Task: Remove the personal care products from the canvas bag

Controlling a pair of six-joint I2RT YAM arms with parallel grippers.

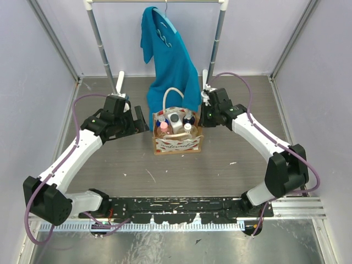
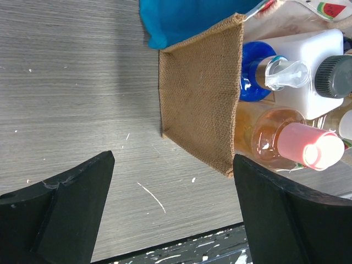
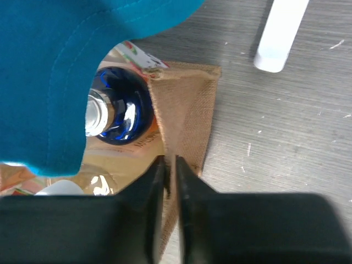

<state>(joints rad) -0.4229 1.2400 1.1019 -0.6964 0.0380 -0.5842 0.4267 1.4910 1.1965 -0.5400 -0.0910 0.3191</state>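
The tan canvas bag (image 1: 176,144) stands mid-table with several bottles upright inside. The left wrist view shows its burlap side (image 2: 201,96), a blue bottle (image 2: 254,77), a white rectangular bottle (image 2: 308,71) with a grey cap, and a peach bottle with a pink cap (image 2: 311,146). My left gripper (image 1: 140,122) is open beside the bag's left side, its right finger (image 2: 291,220) near the bag's corner. My right gripper (image 3: 171,170) is shut on the bag's right wall (image 3: 190,118); a blue bottle (image 3: 118,107) sits just inside.
A teal garment (image 1: 168,55) hangs from a rack behind the bag and drapes over its back; it covers much of the right wrist view (image 3: 71,66). White rack legs (image 1: 120,82) stand on either side. A white post (image 3: 278,36) lies near the right gripper.
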